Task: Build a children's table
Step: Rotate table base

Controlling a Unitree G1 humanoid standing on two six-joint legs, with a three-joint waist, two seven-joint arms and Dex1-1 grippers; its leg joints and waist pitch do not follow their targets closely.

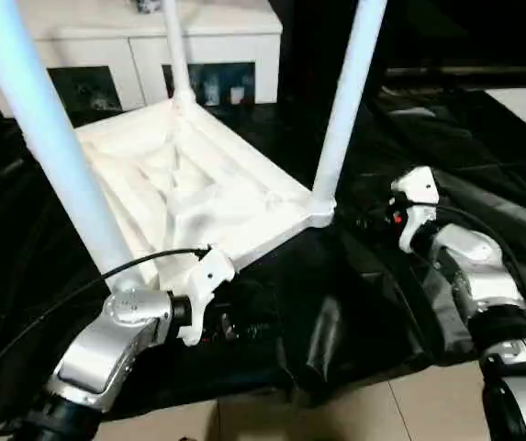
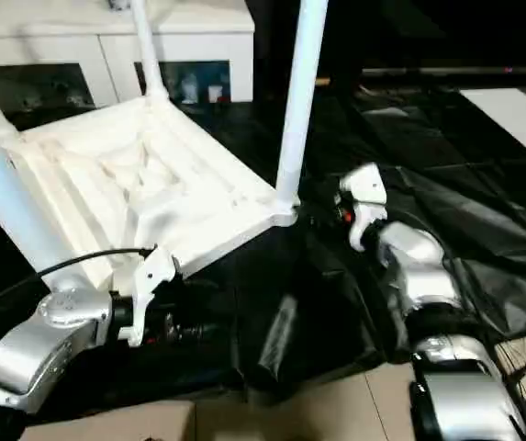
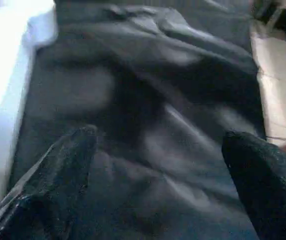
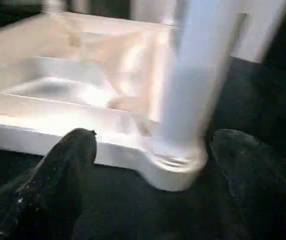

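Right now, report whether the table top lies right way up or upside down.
Upside down: the table top's ribbed underside faces up, and legs rise from its corner sockets.

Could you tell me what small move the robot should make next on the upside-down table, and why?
Probably ease the right tool forward around the near-right leg to check its seating. The table top lies underside up on the black sheet with three legs visible standing in corner sockets; that leg sits right ahead of the open right tool, while the open left tool faces bare sheet.

tabletop (image 1: pixel 198 184) on sheet (image 1: pixel 354 312) | cabinet (image 1: pixel 143 41) behind | legs (image 1: pixel 345 101) upright
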